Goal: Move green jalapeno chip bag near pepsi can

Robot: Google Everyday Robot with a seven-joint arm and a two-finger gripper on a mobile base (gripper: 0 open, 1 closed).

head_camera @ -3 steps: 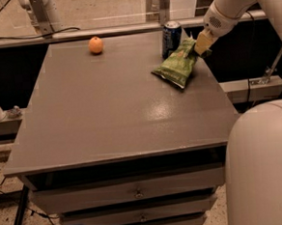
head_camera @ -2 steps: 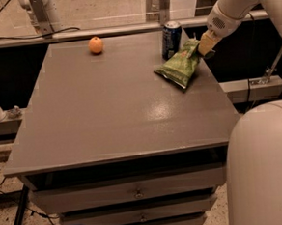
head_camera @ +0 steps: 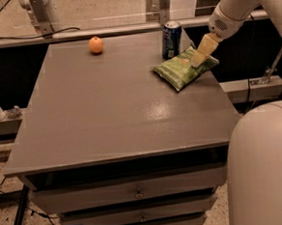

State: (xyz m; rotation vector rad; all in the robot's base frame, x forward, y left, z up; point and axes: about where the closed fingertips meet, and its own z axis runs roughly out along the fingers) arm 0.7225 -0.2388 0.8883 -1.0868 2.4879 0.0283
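The green jalapeno chip bag (head_camera: 181, 69) lies on the grey table (head_camera: 107, 117) at its back right, with its far end just in front of and to the right of the pepsi can (head_camera: 171, 38). The can is dark blue, stands upright and is almost touching the bag. My gripper (head_camera: 197, 58) comes down from the upper right on the white arm. Its cream fingers (head_camera: 203, 48) are open at the right part of the bag, which rests on the table.
A round orange fruit (head_camera: 95, 45) sits at the back left of the table. The table's right edge is close beside the bag. Drawers are under the tabletop. My white base (head_camera: 263, 169) fills the lower right. A rail runs behind the table.
The gripper has opened and let go of the bag. The bag now lies flatter on the table and slightly further right, beside the can.
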